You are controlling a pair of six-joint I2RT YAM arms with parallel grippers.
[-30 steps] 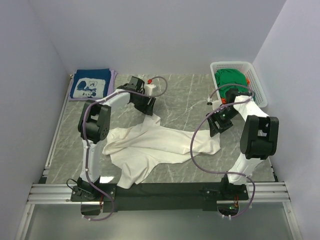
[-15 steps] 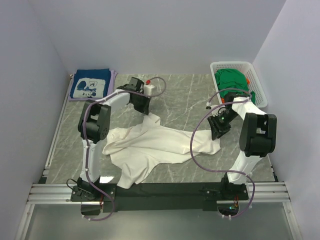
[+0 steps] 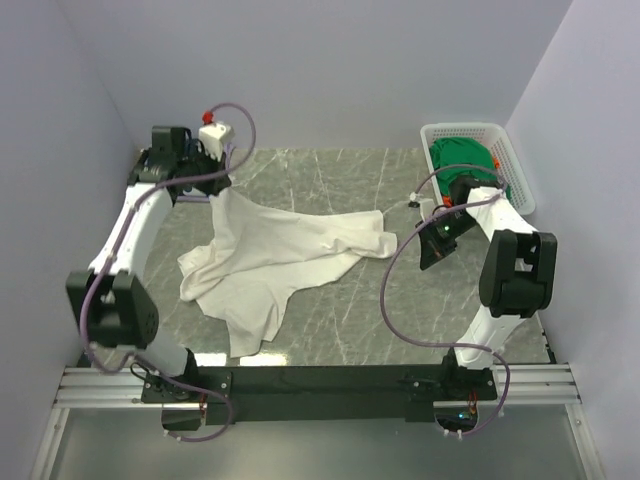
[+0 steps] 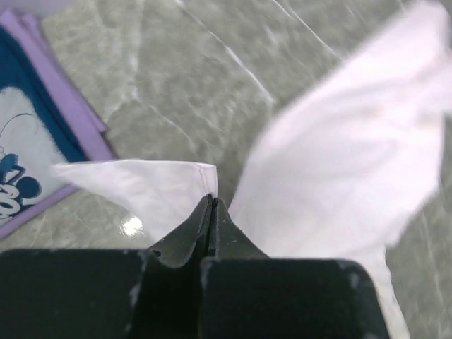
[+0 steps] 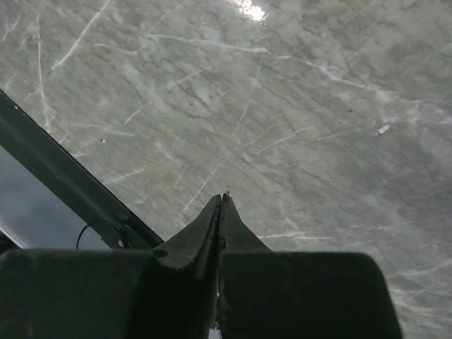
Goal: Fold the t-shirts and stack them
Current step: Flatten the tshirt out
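The large white t-shirt [image 3: 290, 255] lies spread and crumpled across the table's middle, with its back-left corner lifted. My left gripper [image 3: 208, 187] is raised at the back left, shut on that corner. In the left wrist view its jaws [image 4: 212, 201] pinch a hem of the white t-shirt [image 4: 339, 155]. A folded navy t-shirt [image 4: 25, 169] with white print lies on lilac cloth below it. My right gripper [image 3: 430, 255] is shut on nothing, just right of the white shirt. In its wrist view the tips [image 5: 223, 198] hang over bare marble. Green t-shirts [image 3: 465, 160] lie in the basket.
A white lattice basket [image 3: 460, 128] stands at the back right corner. Walls close in the table on the left, back and right. A black rail [image 5: 63, 183] runs along the near edge, by the arm bases.
My left arm rose and swung to the back left, pulling the white t-shirt up and leftward. The shirt slid away from my right gripper, which shut on nothing.
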